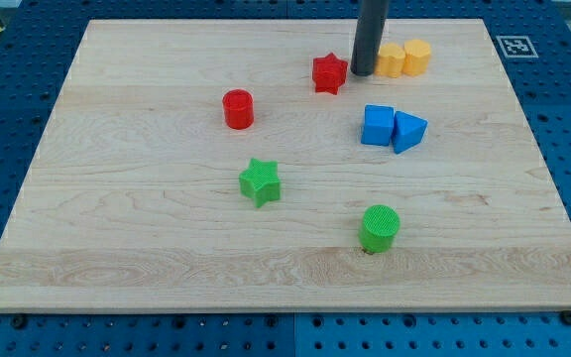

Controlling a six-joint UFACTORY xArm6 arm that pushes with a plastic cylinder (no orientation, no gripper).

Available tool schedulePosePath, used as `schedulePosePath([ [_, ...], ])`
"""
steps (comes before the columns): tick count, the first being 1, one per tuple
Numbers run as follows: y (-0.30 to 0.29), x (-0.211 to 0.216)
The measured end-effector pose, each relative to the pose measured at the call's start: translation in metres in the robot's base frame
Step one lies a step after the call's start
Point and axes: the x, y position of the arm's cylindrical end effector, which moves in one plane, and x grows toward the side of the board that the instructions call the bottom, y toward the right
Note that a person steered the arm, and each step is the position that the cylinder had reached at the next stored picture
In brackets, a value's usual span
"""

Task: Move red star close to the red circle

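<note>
The red star (329, 73) lies near the view's top, right of centre. The red circle (238, 108) stands to its left and a little lower, about a hand's width away. My tip (363, 72) rests on the board just right of the red star, between it and the yellow blocks, with a small gap to the star. The dark rod rises from there out of the view's top.
Two yellow blocks (404, 59) sit side by side right of my tip. A blue cube (377, 126) and a blue triangle (409, 131) touch below them. A green star (260, 181) and a green circle (379, 228) lie lower down. The wooden board (117, 248) sits on a blue pegboard.
</note>
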Motion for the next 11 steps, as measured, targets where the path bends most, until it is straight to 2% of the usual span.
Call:
schedulePosePath([
  [1, -0.031, 0.001],
  [3, -0.060, 0.033],
  [4, -0.063, 0.034],
  [7, -0.053, 0.072],
  [9, -0.097, 0.070],
  [11, -0.084, 0.078],
])
